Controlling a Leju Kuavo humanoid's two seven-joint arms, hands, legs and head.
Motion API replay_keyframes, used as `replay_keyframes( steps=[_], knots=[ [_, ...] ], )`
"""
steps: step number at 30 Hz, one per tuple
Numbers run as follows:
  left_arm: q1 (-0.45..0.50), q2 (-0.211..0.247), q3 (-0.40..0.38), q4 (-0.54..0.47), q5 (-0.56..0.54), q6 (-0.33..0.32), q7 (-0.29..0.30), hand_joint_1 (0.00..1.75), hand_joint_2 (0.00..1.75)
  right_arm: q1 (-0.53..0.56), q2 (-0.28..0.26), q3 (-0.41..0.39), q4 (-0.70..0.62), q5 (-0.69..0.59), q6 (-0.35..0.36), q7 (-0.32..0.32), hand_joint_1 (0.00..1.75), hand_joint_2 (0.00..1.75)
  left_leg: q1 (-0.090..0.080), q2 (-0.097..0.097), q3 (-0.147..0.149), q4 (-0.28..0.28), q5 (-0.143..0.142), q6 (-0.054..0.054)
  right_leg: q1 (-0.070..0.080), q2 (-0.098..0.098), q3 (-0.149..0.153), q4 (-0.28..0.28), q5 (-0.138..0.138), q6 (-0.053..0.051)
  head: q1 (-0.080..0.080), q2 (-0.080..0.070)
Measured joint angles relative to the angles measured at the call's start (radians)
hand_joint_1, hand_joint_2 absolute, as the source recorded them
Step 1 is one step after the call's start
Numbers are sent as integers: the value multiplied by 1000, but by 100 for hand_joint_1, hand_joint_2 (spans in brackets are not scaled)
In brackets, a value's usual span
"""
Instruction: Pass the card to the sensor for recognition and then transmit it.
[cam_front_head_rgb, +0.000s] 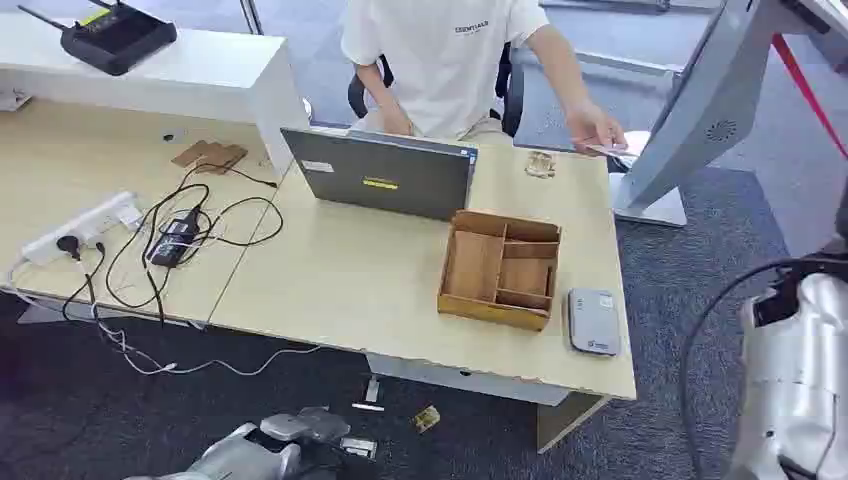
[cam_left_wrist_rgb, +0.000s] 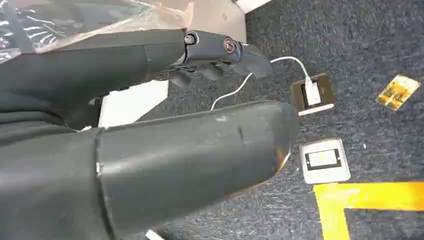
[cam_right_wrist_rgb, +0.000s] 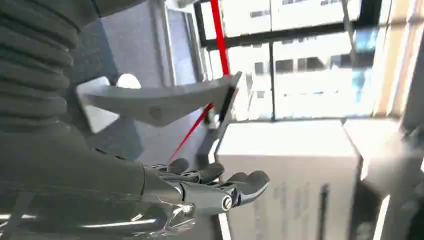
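- The thin white card (cam_front_head_rgb: 612, 150) sits in a seated person's hand (cam_front_head_rgb: 592, 128), held out over the far right end of the counter, right beside the tilted grey kiosk screen (cam_front_head_rgb: 700, 95).
- The grey flat card sensor (cam_front_head_rgb: 593, 321) lies on the pale wooden counter (cam_front_head_rgb: 350, 280) at its near right corner, just right of the open wooden compartment tray (cam_front_head_rgb: 499, 268), well apart from the card.
- The right hand (cam_right_wrist_rgb: 215, 187) is up in the air in its wrist view, fingers loosely spread and slightly curled, holding nothing.
- The left hand (cam_left_wrist_rgb: 220, 55) hangs low over the dark carpet, fingers curled in a little, nothing in its grasp; the head view shows it near, below the counter's edge (cam_front_head_rgb: 300, 435).
- Step in hand, I judge: collecting the card from the person. Best done with the right hand, coming in under the card palm up, pinching a free edge.
- Then carry it flat, low over the sensor.
- A dark open laptop (cam_front_head_rgb: 385, 175) stands far of the tray; keep the arm's path right of it.
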Motion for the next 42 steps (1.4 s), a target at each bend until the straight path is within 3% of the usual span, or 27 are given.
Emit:
replay_keyframes(
  steps=[4,7,10,14,22,29,30,32,33,42],
  knots=[
    [0,-6,0,0,-19,-8,-13,0,0,-25,39,121,-10,225,11,-26,0,175,0,0,0,0,0,0,0,0,-1,0,0,0,0,0],
    [-1,-11,-1,0,-42,-13,-27,0,0,-55,52,212,0,496,1,0,0,175,0,0,-1,0,0,0,0,0,-1,0,0,0,0,0],
    [-6,-20,-2,0,-58,-19,-35,0,0,-101,71,308,56,736,-29,22,0,175,0,1,-1,0,0,0,0,0,-2,0,0,0,0,0],
    [-8,-28,-2,0,-74,-22,-41,0,0,-163,104,407,169,951,-62,49,0,175,0,0,-2,0,0,0,0,0,-2,0,0,0,0,0],
    [-8,-39,-3,0,-87,-29,-50,0,0,-235,154,517,358,1039,-42,84,0,175,0,-1,-3,0,0,0,0,0,-3,-1,0,0,0,0],
    [-7,-43,-5,1,-95,-29,-57,0,0,-241,166,542,437,1027,-42,90,0,175,0,0,-3,0,0,0,0,0,-4,-1,0,0,0,0],
    [-7,-43,-5,1,-95,-29,-57,0,0,-241,166,542,444,1023,-44,90,162,175,0,0,-3,0,0,0,0,0,-4,-1,0,0,1,0],
    [-6,-45,-6,1,-98,-29,-58,0,0,-241,166,542,458,1015,-45,90,164,175,0,0,-3,0,0,0,0,0,-4,-1,0,0,0,0],
    [-6,-47,-6,1,-101,-29,-60,0,0,-241,166,542,463,1009,-45,89,175,175,0,0,-3,1,0,0,0,0,-4,-1,0,0,0,0],
    [0,-53,-13,1,-116,-29,-72,0,0,-242,162,540,489,957,-47,68,175,175,0,1,-3,1,0,0,0,0,-5,-1,0,0,0,0]
  ],
)
